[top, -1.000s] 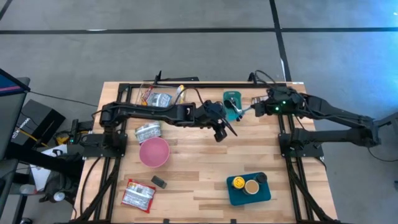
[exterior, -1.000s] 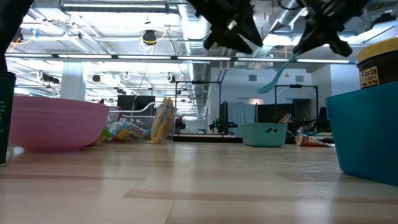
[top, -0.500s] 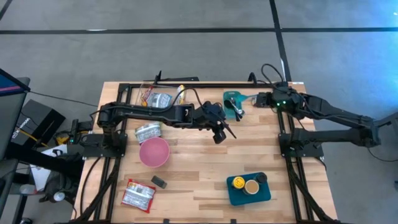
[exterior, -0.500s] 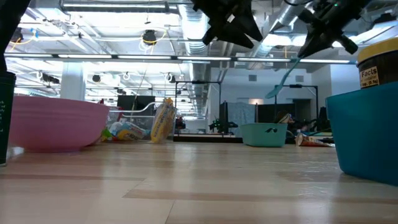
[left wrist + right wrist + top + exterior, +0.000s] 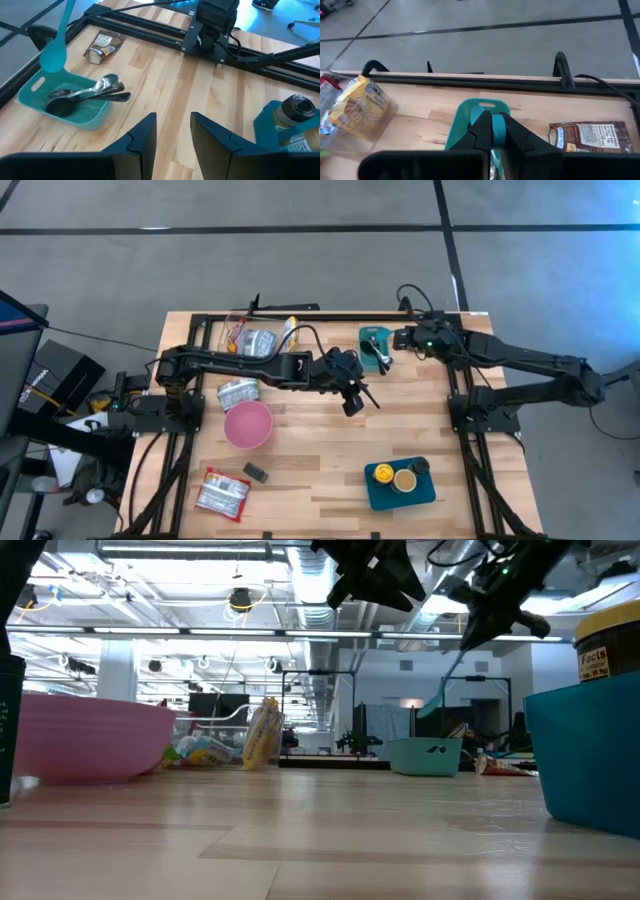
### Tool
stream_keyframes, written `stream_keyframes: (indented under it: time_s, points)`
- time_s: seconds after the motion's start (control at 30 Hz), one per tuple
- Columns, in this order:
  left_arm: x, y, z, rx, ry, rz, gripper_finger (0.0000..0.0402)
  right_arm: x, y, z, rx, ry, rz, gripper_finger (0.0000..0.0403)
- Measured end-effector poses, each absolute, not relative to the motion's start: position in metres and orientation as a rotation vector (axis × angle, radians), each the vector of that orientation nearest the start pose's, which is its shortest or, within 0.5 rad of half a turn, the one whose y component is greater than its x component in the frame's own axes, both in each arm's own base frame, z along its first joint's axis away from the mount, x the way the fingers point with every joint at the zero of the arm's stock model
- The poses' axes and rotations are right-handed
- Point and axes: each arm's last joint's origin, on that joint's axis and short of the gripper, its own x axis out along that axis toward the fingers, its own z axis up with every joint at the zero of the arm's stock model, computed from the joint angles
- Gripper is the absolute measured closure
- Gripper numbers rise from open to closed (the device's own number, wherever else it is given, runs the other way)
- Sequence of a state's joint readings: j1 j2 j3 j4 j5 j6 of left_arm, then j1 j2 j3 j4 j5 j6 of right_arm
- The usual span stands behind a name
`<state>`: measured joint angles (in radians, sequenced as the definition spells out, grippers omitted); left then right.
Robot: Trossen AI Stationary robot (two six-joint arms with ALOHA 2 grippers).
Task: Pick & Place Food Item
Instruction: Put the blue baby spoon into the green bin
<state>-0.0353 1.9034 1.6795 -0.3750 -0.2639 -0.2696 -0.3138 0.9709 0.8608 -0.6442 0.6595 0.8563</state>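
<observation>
Grips a teal spoon (image 5: pixel 441 688) by the handle in the right pincer (image 5: pixel 399 338), jaws shut tight on it, scoop end hanging down. Carries it leftward compared with a second ago, away from the worktop's (image 5: pixel 310 455) back right corner to just above the tray (image 5: pixel 366 334), where metal spoons and a dark one already lie. Reads as a drop-off into that tray, not yet done: hangs above it, clear of the rim, with the grip unbroken. Calls next, by the look of it, for a short descent and a release. Keeps the left pincer (image 5: pixel 172 120) raised over mid-worktop, fingers apart with nothing between them, a little narrower than a second ago and hardly shifted in place. Leaves every food item untouched so far: a brown pouch (image 5: pixel 590 136) flat on the wood just beside the tray, snack packs in the clear bin (image 5: pixel 250 337) at the back left, a red packet (image 5: pixel 222 492) at the front left. Means the food pick itself has yet to begin, with the right arm busy on cutlery and the left free but idle.
</observation>
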Motion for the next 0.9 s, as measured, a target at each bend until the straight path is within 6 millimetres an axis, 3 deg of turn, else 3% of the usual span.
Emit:
stream_keyframes:
  time_s: [0.37,0.6,0.9]
  points:
    - [0.438,-0.009,0.303,-0.200,0.555,0.306,0.0289,0.199,-0.076,0.275,0.533,0.325,-1.243,0.0392]
    - [0.437,-0.013,0.303,-0.198,0.558,0.297,0.0289,0.197,-0.069,0.245,0.570,0.240,-1.211,0.0392]
    - [0.437,-0.017,0.303,-0.199,0.559,0.291,0.0289,0.202,-0.070,0.224,0.576,0.178,-1.222,0.0392]
